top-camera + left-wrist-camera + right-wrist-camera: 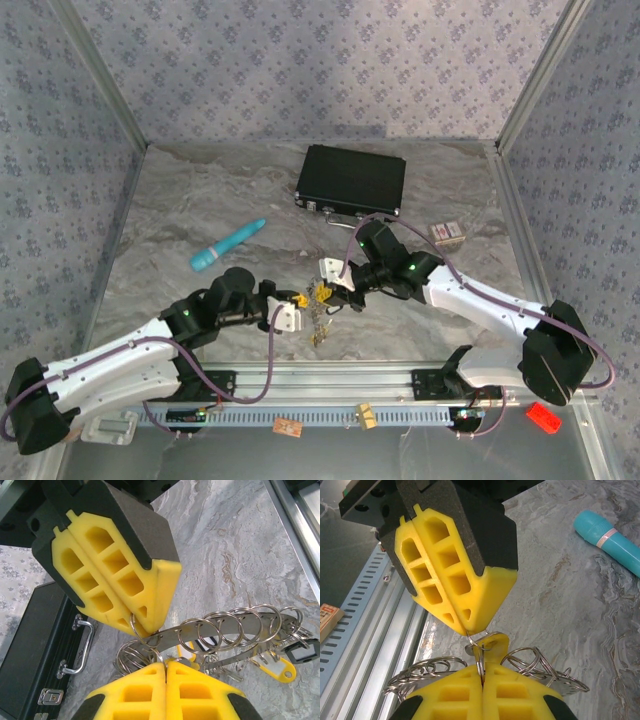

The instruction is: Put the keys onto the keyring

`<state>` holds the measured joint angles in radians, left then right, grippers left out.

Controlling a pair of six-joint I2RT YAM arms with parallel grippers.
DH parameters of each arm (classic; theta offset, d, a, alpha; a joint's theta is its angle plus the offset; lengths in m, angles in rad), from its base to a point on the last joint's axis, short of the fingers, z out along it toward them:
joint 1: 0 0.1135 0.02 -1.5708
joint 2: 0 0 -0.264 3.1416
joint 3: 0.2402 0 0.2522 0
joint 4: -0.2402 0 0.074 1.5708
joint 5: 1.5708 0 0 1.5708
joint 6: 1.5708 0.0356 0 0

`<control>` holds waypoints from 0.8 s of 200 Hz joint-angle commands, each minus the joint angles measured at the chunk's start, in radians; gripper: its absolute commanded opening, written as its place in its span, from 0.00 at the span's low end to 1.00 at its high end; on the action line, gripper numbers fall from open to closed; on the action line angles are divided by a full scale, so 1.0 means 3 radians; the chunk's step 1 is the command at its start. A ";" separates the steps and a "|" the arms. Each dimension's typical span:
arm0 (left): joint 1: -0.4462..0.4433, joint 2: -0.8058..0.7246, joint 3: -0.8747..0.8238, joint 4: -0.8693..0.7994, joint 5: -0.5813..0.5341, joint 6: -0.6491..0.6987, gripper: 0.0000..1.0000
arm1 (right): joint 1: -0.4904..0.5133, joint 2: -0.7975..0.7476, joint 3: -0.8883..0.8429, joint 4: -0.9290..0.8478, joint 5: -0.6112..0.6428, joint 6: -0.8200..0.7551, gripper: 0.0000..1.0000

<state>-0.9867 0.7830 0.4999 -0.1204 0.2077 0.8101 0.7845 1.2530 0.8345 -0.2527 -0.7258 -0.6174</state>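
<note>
- Nearest, by the metal rail (330, 385) at the table's front edge, lie two small tan pieces (288, 427). A red block (543, 417) sits off to the right.
- The left gripper (165, 667) is clenched, its yellow pads pressed flat together. It pinches one of the wire loops (220, 630) of the bunch.
- The right gripper (481, 672) faces it almost tip to tip. It is also clenched, nipping a loop beside a yellow tag.
- The keyring (171, 633), a flat grey metal band, runs out from between the two grippers over the middle of the marble table (180, 200). It is strung with loops along its length.
- The keys (282, 669), with yellow and dark tags, dangle at the band's outer end.
- Beyond, to the left, lies a teal stick (228, 245); to the right, a small box (447, 233).
- Farthest back sits a black case (350, 180), with its handle facing the arms.
</note>
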 commanded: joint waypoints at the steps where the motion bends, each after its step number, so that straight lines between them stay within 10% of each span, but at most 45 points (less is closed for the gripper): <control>1: -0.0067 0.0031 -0.0007 -0.0076 0.0090 0.0091 0.00 | 0.0004 -0.0085 0.0041 0.0250 -0.0025 0.0072 0.00; 19: -0.0080 0.0049 -0.0005 -0.0049 0.0094 0.0080 0.01 | 0.0004 -0.0103 0.0036 0.0292 -0.0030 0.0096 0.00; 39: -0.0081 0.0049 -0.0019 -0.0028 0.0117 0.0058 0.32 | 0.0005 -0.0121 0.0007 0.0365 -0.0053 0.0142 0.00; 58: -0.0086 0.0019 -0.0010 -0.0099 0.0145 0.0020 0.41 | 0.0002 -0.0137 -0.0010 0.0355 -0.0086 0.0142 0.00; 119: -0.0071 -0.0507 -0.0080 -0.0210 -0.0117 -0.0477 0.40 | -0.0010 -0.0170 -0.0105 0.0421 -0.0066 0.0146 0.00; 160: 0.0189 -0.0732 -0.0113 0.0033 -0.0226 -0.1673 0.40 | 0.0008 -0.0203 -0.0142 0.0464 -0.0031 0.0144 0.00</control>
<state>-0.9810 0.5804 0.4679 -0.1608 0.1589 0.5858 0.7834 1.2278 0.7990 -0.1570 -0.7250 -0.5869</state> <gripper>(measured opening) 0.382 0.052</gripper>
